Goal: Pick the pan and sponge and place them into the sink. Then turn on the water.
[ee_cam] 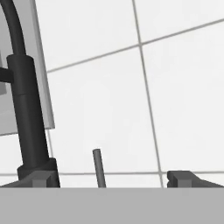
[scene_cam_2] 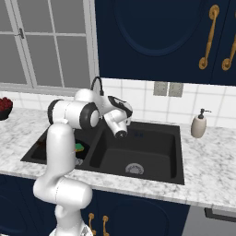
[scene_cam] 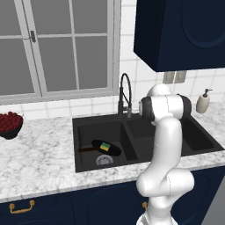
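The black pan (scene_cam: 107, 148) lies in the left basin of the black sink (scene_cam: 86, 132), its thin handle pointing left. On the pan rests the green and yellow sponge (scene_cam: 105, 146), also seen past my arm (scene_cam_2: 80, 147). The tall black faucet (scene_cam: 125, 94) rises behind the divider; no water runs from it. In the hand view my gripper (ee_cam: 111, 178) is open and faces the tiled back wall. The faucet's black body (ee_cam: 28, 118) stands just left of it. A thin grey rod (ee_cam: 99, 168) stands upright between the wide-apart fingertips, touching neither.
A beige soap dispenser (scene_cam: 203, 102) stands on the marble counter right of the sink (scene_cam_2: 152, 156). A dark bowl of red fruit (scene_cam: 9, 123) sits far left. Navy wall cabinets (scene_cam: 180, 30) hang above the sink, beside a window (scene_cam: 57, 44).
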Robot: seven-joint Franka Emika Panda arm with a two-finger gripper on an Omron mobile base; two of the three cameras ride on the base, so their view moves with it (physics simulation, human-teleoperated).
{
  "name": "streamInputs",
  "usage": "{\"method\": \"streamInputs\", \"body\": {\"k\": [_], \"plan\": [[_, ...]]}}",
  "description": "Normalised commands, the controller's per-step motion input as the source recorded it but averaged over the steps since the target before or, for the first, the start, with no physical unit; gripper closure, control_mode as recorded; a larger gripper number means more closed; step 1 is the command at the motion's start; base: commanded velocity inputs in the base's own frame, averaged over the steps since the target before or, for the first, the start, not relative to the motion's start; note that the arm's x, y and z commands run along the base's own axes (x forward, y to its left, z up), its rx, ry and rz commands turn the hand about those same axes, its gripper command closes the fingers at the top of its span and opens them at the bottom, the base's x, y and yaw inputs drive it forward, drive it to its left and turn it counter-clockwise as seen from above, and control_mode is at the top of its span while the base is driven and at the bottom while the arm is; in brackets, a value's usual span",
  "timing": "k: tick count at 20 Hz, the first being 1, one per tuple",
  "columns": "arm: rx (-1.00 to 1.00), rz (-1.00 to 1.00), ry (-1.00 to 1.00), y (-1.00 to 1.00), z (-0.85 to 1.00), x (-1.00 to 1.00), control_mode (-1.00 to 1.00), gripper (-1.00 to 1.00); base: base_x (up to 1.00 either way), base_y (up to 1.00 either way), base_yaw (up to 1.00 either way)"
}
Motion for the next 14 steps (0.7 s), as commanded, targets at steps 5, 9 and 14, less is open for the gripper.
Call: {"method": "streamInputs", "body": {"k": [5,9,14], "plan": [[0.0,-0.02,0.0,0.01,-0.03,0.03,-1.0,-1.0,0.0,0.0,0.0],[0.0,-0.01,0.0,0.03,-0.06,0.03,-1.0,-1.0,0.0,0.0,0.0],[0.0,0.0,0.0,0.03,-0.05,0.07,-1.0,-1.0,0.0,0.0,0.0]]}}
